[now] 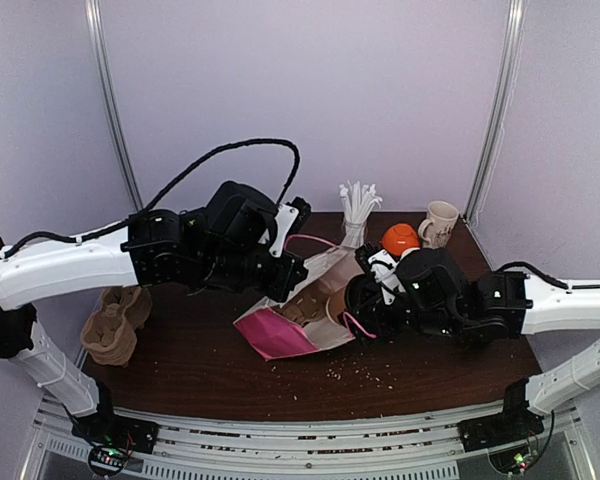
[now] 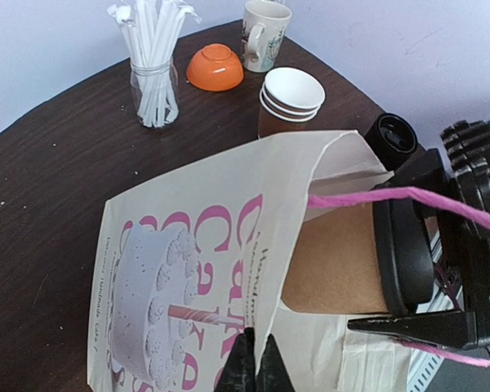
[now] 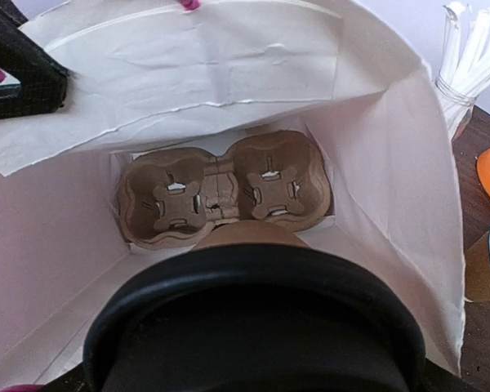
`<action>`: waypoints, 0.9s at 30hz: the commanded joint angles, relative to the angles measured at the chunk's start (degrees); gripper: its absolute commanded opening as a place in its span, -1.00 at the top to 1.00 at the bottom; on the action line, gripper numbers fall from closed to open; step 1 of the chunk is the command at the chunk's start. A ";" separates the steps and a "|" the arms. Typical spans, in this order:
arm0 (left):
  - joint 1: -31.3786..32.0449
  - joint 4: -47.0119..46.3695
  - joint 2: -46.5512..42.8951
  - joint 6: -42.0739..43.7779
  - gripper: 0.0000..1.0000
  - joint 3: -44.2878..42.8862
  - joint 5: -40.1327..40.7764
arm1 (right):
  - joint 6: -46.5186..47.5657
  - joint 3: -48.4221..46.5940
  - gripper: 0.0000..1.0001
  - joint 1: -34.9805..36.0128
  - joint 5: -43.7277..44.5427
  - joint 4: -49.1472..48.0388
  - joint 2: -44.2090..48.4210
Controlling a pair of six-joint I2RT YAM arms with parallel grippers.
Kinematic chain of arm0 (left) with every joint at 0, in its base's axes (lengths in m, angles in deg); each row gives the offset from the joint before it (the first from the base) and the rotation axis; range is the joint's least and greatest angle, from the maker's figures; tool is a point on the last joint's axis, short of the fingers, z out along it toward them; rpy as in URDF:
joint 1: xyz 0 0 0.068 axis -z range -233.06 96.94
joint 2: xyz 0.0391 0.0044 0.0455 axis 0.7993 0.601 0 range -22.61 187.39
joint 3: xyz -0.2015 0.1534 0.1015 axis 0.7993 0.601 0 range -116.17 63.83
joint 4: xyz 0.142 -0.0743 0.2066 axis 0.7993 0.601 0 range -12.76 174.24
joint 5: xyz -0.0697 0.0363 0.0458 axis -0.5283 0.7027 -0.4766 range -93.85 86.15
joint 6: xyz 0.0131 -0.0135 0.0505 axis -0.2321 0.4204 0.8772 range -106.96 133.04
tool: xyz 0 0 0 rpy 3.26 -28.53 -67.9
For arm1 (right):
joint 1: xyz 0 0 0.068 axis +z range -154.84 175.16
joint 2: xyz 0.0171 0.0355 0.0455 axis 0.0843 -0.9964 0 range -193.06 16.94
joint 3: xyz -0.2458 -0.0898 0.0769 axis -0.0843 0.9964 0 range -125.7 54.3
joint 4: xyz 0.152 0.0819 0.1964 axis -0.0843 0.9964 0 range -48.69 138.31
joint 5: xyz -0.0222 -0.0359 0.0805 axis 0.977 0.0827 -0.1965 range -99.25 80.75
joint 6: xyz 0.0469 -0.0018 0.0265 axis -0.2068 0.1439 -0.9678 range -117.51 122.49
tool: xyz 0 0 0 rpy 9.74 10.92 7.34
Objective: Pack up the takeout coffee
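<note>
A white paper bag [image 2: 188, 245] with pink cake print lies on its side, mouth toward the right arm. My left gripper [image 2: 256, 359] is shut on the bag's upper edge and holds the mouth open. The takeout coffee [image 2: 335, 261], a brown cup with a black lid [image 3: 253, 327], lies sideways, partly inside the mouth. My right gripper [image 1: 352, 302] is closed round it at the lid end. A cardboard cup carrier [image 3: 220, 196] sits at the bag's bottom, straight ahead of the cup. The lid hides the right fingers in the right wrist view.
At the back of the table stand a stack of lidless brown paper cups [image 2: 292, 94], a loose black lid [image 2: 390, 135], a jar of wrapped straws [image 2: 153, 73], an upturned orange bowl [image 2: 215, 67] and a cream mug [image 2: 265, 33]. Spare cardboard carriers [image 1: 115, 320] are piled at the left edge.
</note>
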 commanded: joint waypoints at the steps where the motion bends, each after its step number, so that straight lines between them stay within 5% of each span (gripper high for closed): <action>1: 3.49 -3.81 2.15 3.62 1.00 1.20 0.50 | -1.73 4.18 -0.70 0.66 2.72 -5.53 0.87; 12: 6.74 -3.70 3.08 1.08 1.00 2.22 1.81 | -2.10 9.92 -0.70 1.84 7.63 -16.90 4.47; 27: 6.65 -9.72 2.67 -2.87 1.00 -1.56 0.16 | -4.45 10.85 -0.70 1.81 9.31 -26.67 -1.58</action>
